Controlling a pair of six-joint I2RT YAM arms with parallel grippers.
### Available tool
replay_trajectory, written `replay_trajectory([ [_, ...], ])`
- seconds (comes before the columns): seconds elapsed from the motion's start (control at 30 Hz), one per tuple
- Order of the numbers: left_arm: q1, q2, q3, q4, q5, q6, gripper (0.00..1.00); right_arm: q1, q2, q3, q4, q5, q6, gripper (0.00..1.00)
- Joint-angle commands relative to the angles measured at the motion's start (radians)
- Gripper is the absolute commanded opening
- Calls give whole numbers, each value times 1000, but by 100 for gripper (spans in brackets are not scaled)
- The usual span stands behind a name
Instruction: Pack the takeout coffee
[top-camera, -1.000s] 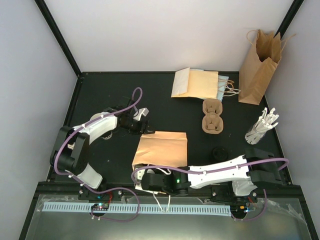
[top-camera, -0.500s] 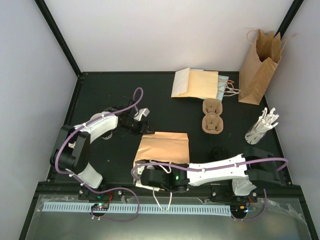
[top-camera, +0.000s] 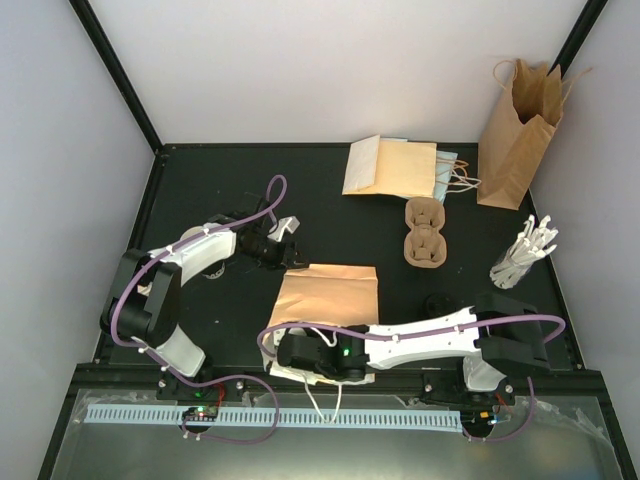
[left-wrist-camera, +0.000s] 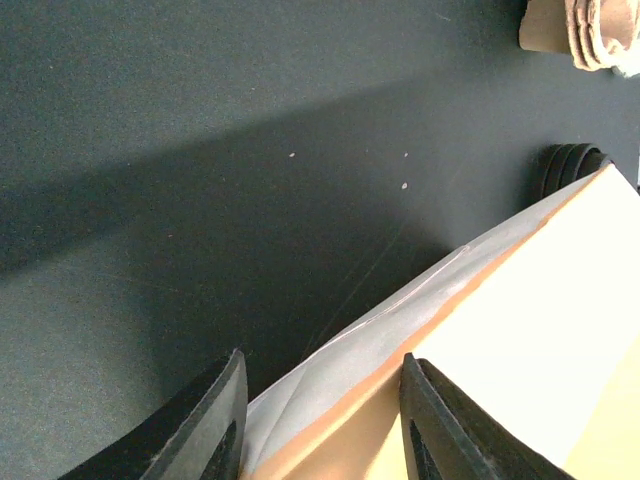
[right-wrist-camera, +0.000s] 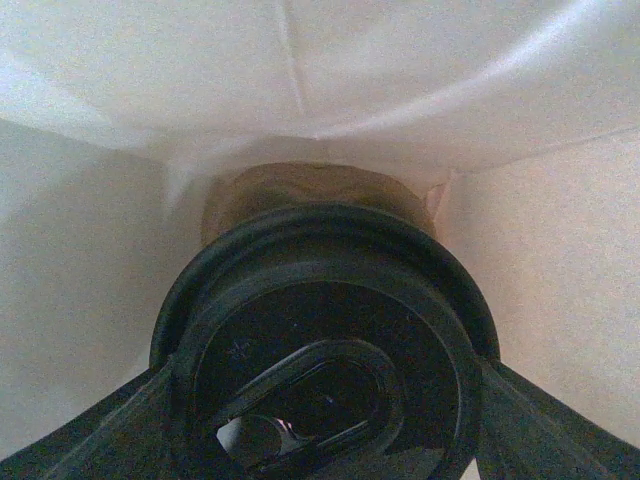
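Note:
A tan paper bag (top-camera: 330, 295) lies flat on the black table. My right gripper (top-camera: 290, 352) has reached into its near, open end. In the right wrist view the right gripper (right-wrist-camera: 320, 400) is shut on a takeout coffee (right-wrist-camera: 320, 330), seen lid-on with its cup body behind, inside the bag's pale walls (right-wrist-camera: 150, 100). My left gripper (top-camera: 283, 252) sits at the bag's far left corner. Its jaws (left-wrist-camera: 322, 365) stand apart with the bag's edge (left-wrist-camera: 520, 310) between them. Another takeout coffee (top-camera: 437, 303) stands to the right of the bag, its black lid (left-wrist-camera: 570, 170) also in the left wrist view.
A cardboard cup carrier (top-camera: 424, 232) lies beyond the bag. Flat spare bags (top-camera: 395, 167) are stacked at the back, and an upright bag (top-camera: 515, 125) stands in the back right corner. A holder of white sticks (top-camera: 525, 255) sits by the right edge.
My right arm has slid further left, pushing the cup deeper into the bag. The left jaws have stayed as they were at the bag's edge.

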Motion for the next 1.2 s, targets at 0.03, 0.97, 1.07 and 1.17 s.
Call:
replay_trajectory([
  [0.03, -9, -2, -9, -38, 41, -4, 43, -24, 42, 19, 1, 52, -6, 67],
  [0.97, -9, -62, -108, 14, 140, -152, 33, -113, 159, 8, -1, 6, -7, 68],
  [1.07, -9, -61, -117, 18, 143, -152, 33, -123, 164, 0, 6, 2, -4, 68],
  [1.17, -9, -62, -120, 21, 145, -152, 33, -125, 162, 9, -1, 2, 8, 68],
])
